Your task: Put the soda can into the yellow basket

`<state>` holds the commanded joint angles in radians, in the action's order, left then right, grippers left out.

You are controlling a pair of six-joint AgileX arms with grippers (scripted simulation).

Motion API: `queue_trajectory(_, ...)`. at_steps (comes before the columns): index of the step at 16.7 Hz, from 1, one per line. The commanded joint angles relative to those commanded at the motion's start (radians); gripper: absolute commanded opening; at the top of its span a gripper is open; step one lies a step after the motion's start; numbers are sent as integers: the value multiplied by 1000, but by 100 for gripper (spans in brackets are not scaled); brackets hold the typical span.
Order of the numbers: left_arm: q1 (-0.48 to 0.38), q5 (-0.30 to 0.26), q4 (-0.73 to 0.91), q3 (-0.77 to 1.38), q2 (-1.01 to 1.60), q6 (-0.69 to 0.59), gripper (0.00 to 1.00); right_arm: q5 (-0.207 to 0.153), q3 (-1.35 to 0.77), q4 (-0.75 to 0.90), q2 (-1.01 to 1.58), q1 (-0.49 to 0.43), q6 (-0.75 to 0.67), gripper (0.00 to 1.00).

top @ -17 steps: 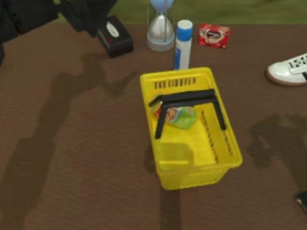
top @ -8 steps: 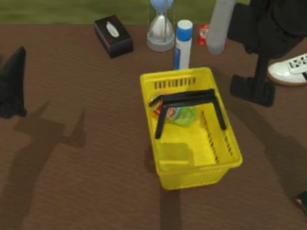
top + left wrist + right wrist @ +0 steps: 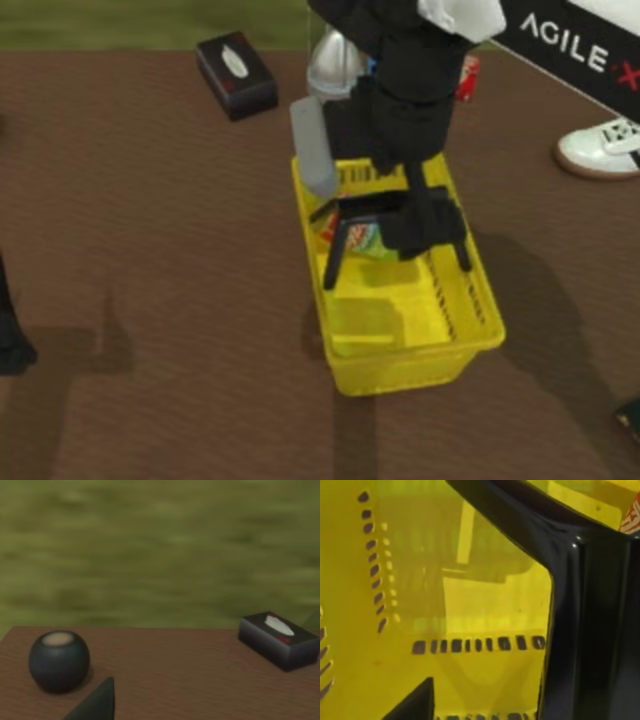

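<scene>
The right gripper [image 3: 425, 225] now hangs over the far half of the large bright yellow slotted plastic basket [image 3: 400, 365], close upon its black folding handles [image 3: 345, 215]. Half a second ago this arm stood beyond the basket's far right corner; a second ago it was not over the table at all. Whether its fingers are parted or closed cannot be told: the arm's own body hides them from above. The right wrist view shows only the yellow slotted wall [image 3: 380, 580], a black handle bar [image 3: 590, 605] very near the lens, a bit of the can at the top right edge, and one dark fingertip [image 3: 417, 705].

The small red-and-lime-green soda can [image 3: 362, 240] lies on its side inside the basket, under the handles, in the same place as in both earlier pictures. Nothing grips it.

The left gripper [image 3: 12, 345] has drawn back to the table's left edge. Its wrist view takes in a dark round pot [image 3: 59, 660] and a black tissue box [image 3: 277, 640], the box standing at the far edge of the table [image 3: 150, 250].

Judgement: the can is already in the basket, so the placement looks complete. The right arm's approach to the handles suggests a further step, and risks disturbing the basket.
</scene>
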<state>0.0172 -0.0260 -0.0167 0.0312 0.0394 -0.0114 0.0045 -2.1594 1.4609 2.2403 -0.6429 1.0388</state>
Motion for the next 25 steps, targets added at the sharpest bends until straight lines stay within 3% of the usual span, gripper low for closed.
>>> queue_trajectory(3,3,26,17,-31,-39,11,100,-1,-36,27,38,-13,19,100)
queue_trajectory(17,3,26,17,-31,-39,11,100,-1,65,-61,26,-13,19,100)
queue_trajectory(25,3,26,17,-31,-39,11,100,-1,65,-61,26,-13,19,40)
